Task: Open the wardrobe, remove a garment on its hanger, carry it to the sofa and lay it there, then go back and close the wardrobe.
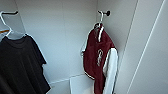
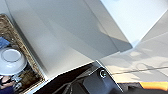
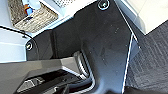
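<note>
With the wardrobe (image 1: 62, 30) open, the head view looks straight into its white interior. Garment (image 1: 98, 58), the maroon varsity jacket with white sleeves, hangs on the right side of the interior, close to the right wall, on the hanger (image 1: 100, 18). Hanger hook sits over a black peg (image 1: 107, 13) near the top of that wall. Jacket faces partly sideways, one white sleeve hanging down on its right, white lettering on the chest, striped hem at the bottom edge.

On the left of the interior a black shirt (image 1: 21, 66) hangs on a second white hanger (image 1: 8, 31) from another black peg (image 1: 10, 12). The two garments are well apart, with bare white back panel between them. A white box (image 1: 81, 85) sits on the wardrobe bottom, just beside the jacket's lower edge.

Left wrist view: white panels and a wicker basket (image 2: 18, 47) holding a white bowl-like item (image 2: 11, 60), with some blue next to it. Can't make out the left gripper fingers, so can't tell whether they're apart or together.

Right wrist view: mostly the robot's own dark plate, with a wicker basket (image 3: 32, 15) on a white surface and grey carpet (image 3: 150, 60) beside it. Same for the right gripper: fingers aren't readable, state unknown.
</note>
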`<state>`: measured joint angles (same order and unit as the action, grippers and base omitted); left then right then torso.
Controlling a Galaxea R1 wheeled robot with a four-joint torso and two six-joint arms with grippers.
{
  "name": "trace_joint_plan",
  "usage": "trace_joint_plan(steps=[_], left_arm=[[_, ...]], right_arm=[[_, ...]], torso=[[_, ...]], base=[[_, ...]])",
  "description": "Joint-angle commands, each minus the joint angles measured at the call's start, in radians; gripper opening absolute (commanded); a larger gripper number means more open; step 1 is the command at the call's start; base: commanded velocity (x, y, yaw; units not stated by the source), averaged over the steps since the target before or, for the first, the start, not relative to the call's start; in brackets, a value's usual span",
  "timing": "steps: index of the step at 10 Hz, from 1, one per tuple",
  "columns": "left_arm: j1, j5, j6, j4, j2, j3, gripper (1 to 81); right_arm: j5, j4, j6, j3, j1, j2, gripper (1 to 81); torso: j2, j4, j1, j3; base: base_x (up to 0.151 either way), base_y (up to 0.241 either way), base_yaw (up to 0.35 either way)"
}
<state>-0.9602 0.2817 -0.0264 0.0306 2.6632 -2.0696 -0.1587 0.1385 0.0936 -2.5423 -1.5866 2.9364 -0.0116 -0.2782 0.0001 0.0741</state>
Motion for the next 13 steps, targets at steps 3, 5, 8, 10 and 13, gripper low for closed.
trace_joint_plan(steps=[3,5,8,10,13], left_arm=[[0.278,0.108,0.131,0.015,-0.146,0.239,81.1],[0.366,0.145,0.193,0.014,-0.167,0.293,81.1],[0.516,0.212,0.279,0.018,-0.149,0.296,81.1],[0.6,0.218,0.35,0.018,-0.124,0.316,81.1],[0.743,0.217,0.457,0.02,-0.1,0.376,81.1]], right_arm=[[0.054,-0.005,0.003,-0.025,0.047,0.013,81.1],[0.056,-0.007,0.003,-0.042,0.05,0.026,81.1],[0.056,-0.008,0.003,-0.058,0.049,0.034,81.1],[0.056,-0.002,0.002,-0.058,0.05,0.034,81.1],[0.056,0.007,0.001,-0.058,0.053,0.032,81.1]], torso=[[0.0,0.0,0.0,0.0],[0.0,0.0,0.0,0.0],[0.0,0.0,0.0,0.0],[0.0,0.0,0.001,0.001],[0.001,0.0,0.002,0.001]], base=[[0.0,0.0,0.0],[0.0,0.0,0.0],[0.0,0.0,0.0],[0.0,0.0,0.0],[0.0,0.0,0.0]])
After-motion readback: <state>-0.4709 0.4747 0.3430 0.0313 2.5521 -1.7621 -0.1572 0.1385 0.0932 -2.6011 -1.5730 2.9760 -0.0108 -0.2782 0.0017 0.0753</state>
